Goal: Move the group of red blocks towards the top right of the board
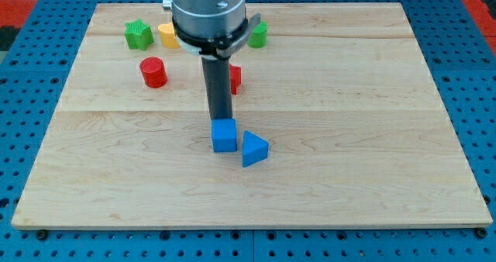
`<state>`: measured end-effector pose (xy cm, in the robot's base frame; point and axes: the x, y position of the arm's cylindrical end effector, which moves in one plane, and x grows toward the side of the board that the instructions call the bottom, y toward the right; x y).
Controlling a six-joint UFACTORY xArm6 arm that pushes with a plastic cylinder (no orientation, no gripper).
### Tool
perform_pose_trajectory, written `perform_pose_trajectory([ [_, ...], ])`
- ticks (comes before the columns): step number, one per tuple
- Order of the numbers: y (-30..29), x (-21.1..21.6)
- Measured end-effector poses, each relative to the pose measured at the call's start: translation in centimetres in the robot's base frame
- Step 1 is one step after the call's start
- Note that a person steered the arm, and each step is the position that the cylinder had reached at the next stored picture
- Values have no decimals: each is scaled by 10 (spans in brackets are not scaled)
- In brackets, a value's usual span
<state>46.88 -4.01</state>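
Note:
A red cylinder [153, 72] stands on the wooden board [349, 138] at the upper left. A second red block [235, 78] shows partly behind the rod, to the right of the cylinder; its shape is hidden. My tip [220, 118] sits just above the blue cube [224, 136], touching or nearly touching its top edge. The tip is below and slightly left of the half-hidden red block, and to the lower right of the red cylinder.
A blue triangular block [253, 149] lies right of the blue cube. A green star-shaped block [138, 34] and a yellow block [167, 35] sit near the top left. A green block [258, 34] shows beside the arm's body [208, 14].

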Motion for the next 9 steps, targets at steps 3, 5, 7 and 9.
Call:
perform_pose_trajectory([
  [3,-120,-33],
  [5,-201,-86],
  [7,-152,-97],
  [9,-124,-111],
])
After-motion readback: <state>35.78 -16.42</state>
